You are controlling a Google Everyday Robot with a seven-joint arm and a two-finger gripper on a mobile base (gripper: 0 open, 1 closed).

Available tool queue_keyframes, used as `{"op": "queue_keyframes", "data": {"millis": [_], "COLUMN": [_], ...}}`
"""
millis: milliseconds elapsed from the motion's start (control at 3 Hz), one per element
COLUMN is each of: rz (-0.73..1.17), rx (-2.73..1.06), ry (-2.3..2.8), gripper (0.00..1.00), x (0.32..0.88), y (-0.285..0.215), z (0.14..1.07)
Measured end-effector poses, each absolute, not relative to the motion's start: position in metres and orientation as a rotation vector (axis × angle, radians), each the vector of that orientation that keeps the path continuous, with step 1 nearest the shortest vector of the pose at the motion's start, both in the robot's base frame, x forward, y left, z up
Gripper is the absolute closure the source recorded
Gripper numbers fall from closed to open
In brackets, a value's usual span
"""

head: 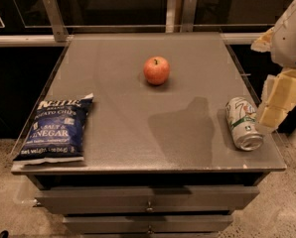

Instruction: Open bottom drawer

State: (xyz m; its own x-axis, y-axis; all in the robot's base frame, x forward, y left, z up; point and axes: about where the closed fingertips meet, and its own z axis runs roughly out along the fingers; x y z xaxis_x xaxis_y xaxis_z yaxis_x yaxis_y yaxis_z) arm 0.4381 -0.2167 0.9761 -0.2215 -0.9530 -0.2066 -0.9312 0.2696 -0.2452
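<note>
Tool [269, 115], grip state impossible to tell, hovers at the right edge of the bench [118, 133]. Bottom drawer [148, 224] sits shut at near centre. Risk: descending, the tool knocks the soda can [243, 123] just beside it, or catches the upper drawer [148, 198].

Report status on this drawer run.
End effector high at right, beside can. Bottom drawer barely in frame, untouched, well below it. Nothing before drawer front.

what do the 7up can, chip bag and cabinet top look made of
7UP can: likely aluminium, shiny silver end. Chip bag: seems glossy plastic film, crinkled with glints. Cabinet top: matte grey, laminate or metal, unclear. The gripper hangs at the right edge beside the can.
</note>
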Motion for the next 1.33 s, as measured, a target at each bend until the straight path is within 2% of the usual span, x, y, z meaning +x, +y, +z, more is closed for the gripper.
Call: {"op": "queue_keyframes", "data": {"millis": [667, 1333], "rz": [-0.088, 0.024], "rx": [-1.698, -1.607], "ry": [2.202, 2.088], "gripper": [0.0, 0.0], "x": [0.446, 0.499], "y": [-0.212, -0.181], "z": [0.976, 0.954]}}
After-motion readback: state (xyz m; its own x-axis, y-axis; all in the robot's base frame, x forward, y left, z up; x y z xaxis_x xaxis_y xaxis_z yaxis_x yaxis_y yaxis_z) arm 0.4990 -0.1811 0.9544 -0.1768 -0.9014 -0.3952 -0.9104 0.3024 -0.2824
